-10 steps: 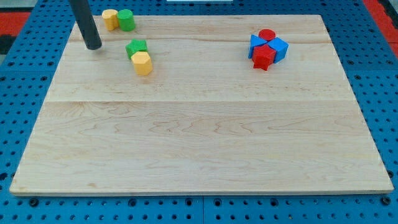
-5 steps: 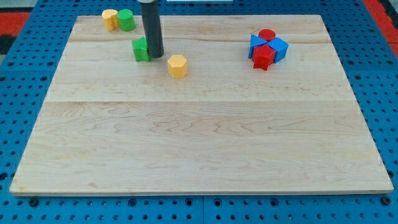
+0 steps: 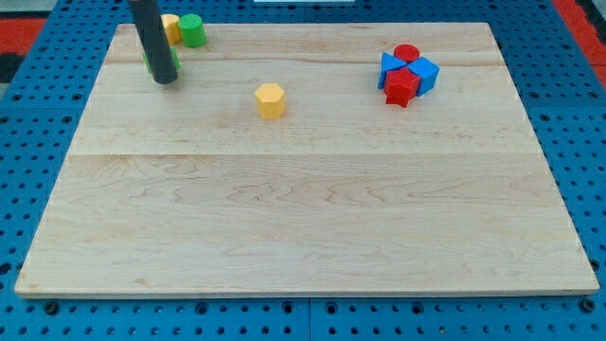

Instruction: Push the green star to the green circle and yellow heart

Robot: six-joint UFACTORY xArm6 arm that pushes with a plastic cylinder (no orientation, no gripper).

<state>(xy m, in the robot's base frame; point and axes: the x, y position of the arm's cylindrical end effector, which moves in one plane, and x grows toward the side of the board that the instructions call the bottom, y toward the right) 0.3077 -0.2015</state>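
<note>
step: our tip (image 3: 165,80) hides most of green star (image 3: 149,62); end effector in view; next, nudge toward green circle (image 3: 192,29), yellow heart (image 3: 170,26).

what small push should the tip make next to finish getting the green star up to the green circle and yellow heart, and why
Probably a short nudge toward the view's top and slightly right. My tip sits at the view's upper left with the green star mostly hidden behind the rod, just below the yellow heart and green circle. A small gap seems to remain.
</note>
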